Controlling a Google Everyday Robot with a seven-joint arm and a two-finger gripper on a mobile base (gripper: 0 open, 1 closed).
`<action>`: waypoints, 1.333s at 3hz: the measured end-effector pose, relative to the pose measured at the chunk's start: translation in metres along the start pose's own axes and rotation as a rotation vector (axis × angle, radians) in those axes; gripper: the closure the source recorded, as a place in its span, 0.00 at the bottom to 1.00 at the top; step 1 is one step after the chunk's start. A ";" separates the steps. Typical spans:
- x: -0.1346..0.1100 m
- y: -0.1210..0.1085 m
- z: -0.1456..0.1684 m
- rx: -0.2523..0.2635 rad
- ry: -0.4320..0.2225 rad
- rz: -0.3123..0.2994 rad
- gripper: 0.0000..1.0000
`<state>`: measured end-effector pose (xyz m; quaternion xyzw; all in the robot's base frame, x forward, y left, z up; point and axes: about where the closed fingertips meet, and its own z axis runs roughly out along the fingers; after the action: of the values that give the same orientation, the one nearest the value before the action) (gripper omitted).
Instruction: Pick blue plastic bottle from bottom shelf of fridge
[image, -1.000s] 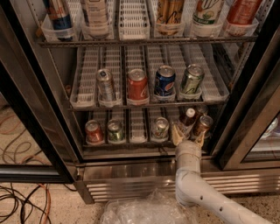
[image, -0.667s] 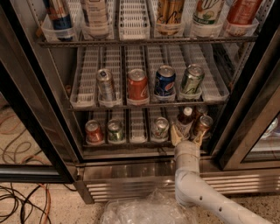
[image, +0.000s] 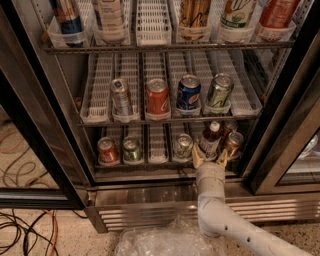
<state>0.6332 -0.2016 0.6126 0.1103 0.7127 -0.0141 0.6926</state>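
1. The small clear plastic bottle with a white cap and dark liquid (image: 210, 141) stands near the front of the bottom white slotted shelf (image: 158, 150) of the black-framed glass-door fridge (image: 280, 125), right of centre.
2. The tan two-finger tool (image: 209, 158) sits at the shelf's front edge. Its fingers are apart and flank the lower part of the bottle, one on each side. I cannot tell whether the pads touch it.
3. To do this step well, keep the tool centred on the bottle and push in only until the fingers reach past its widest part. Then close evenly on the body below the cap.
4. A copper-coloured metal can (image: 234, 143) stands just beside the bottle on the right, and a silver-green can (image: 183, 146) stands near on the left. A skewed approach would likely nudge one of them.
5. Lift just enough to clear the front rail, then draw straight out.
6. Against the frame a second earlier, little differs. The tool is at the same lane, perhaps slightly lower, and the bottle is on the shelf as before.
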 end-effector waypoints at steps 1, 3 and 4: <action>0.001 0.003 0.002 -0.001 -0.012 -0.039 0.26; -0.006 -0.005 0.011 0.041 -0.056 -0.092 0.38; -0.004 0.000 0.029 0.035 -0.058 -0.113 0.35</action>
<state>0.6616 -0.2072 0.6156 0.0816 0.6969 -0.0690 0.7092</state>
